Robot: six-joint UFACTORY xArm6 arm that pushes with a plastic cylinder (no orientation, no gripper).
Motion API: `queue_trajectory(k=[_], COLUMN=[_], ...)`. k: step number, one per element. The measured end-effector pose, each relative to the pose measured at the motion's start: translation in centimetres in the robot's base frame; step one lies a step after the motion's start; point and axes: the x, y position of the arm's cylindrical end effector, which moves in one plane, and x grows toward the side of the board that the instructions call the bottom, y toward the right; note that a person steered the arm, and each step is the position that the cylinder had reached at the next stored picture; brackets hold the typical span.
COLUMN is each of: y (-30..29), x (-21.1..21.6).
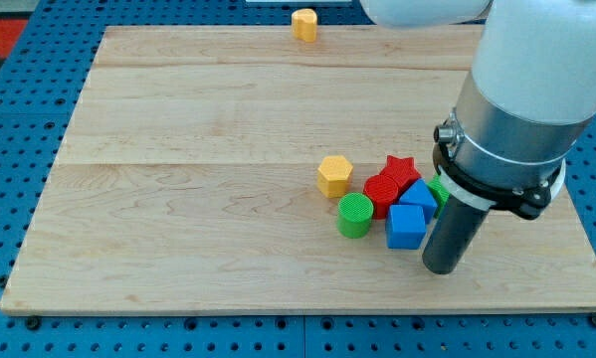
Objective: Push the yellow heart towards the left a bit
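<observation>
The yellow heart [304, 23] stands at the top edge of the wooden board [178, 169], just right of the middle. My tip [441, 268] rests on the board near the view's bottom right, far below the heart. It is just to the right of a blue cube [406, 227] in a cluster of blocks.
The cluster holds a yellow hexagon [333, 175], a green cylinder [354, 214], a red star [401, 170], a red block [382, 190], a second blue block [419, 195] and a green block [439, 188] partly hidden behind the arm [521, 109].
</observation>
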Motion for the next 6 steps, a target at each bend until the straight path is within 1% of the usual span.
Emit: queue_trajectory(k=[1, 2, 3, 4, 5, 6], y=[6.8, 15.7, 16.6, 14.1, 12.2, 12.2], x=[-2.0, -9.0, -19.7, -30.8, -37.9, -37.9])
